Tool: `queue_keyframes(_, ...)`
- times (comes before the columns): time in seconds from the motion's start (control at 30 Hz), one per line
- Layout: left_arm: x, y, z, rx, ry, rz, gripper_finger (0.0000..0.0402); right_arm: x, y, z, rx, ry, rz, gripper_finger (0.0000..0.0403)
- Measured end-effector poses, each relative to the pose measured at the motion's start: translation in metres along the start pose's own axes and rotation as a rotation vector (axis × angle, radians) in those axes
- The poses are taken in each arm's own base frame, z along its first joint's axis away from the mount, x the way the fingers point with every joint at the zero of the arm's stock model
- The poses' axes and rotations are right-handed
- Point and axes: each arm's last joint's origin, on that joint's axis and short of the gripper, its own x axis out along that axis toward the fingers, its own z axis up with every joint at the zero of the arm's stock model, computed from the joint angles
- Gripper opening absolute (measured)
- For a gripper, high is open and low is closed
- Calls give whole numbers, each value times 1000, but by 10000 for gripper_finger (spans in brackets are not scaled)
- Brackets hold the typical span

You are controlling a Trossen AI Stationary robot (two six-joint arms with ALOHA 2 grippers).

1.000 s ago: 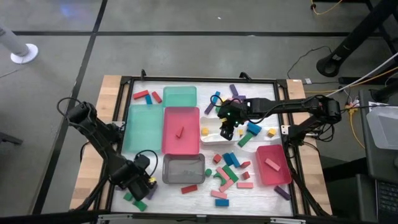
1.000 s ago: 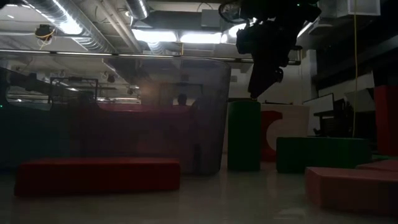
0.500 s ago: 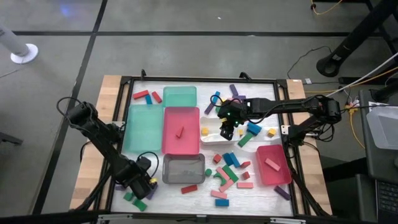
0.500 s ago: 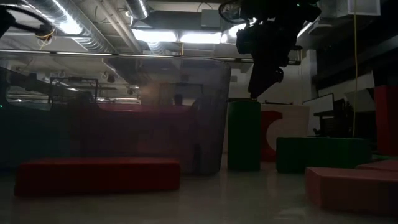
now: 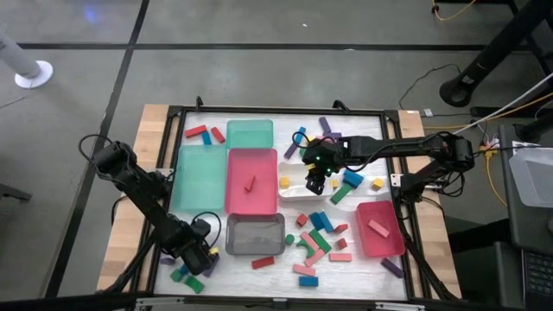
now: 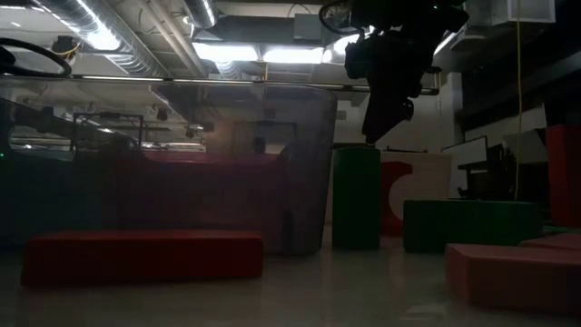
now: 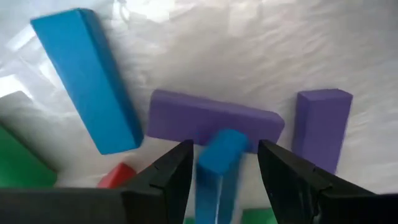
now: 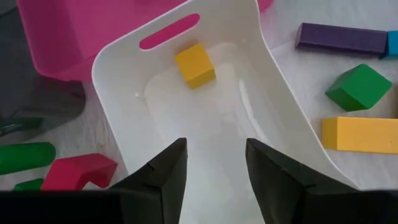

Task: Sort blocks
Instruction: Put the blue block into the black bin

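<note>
Jaws of both arms hang over the white tabletop (image 5: 259,130).

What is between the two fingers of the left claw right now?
In the left wrist view, a small blue block stands between the left claw's fingers, in front of a purple bar lying on the table.

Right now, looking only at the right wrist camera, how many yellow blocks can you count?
2: one yellow cube lying inside the white tray, and one yellow bar on the table outside it, below a green block. Others may be hidden.
</note>
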Motion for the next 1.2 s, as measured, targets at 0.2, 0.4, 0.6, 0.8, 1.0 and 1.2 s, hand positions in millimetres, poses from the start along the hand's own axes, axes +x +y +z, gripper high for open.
queue_keyframes(0.2,0,1,0,0,-2,7,157,0,0,0,0,1,2,166)
queue_keyframes(0.4,0,-3,-2,74,50,-24,118,0,0,0,0,1,3,166)
queue_keyframes(0.6,0,-4,-3,132,53,-40,134,0,0,0,0,1,3,166)
queue_keyframes(0.8,0,-4,-3,184,53,-41,173,0,0,0,0,1,3,166)
queue_keyframes(1.0,0,-4,-4,240,92,-35,202,0,0,0,0,1,3,166)
queue_keyframes(1.2,0,-4,-4,244,103,-34,207,0,0,0,0,1,3,166)
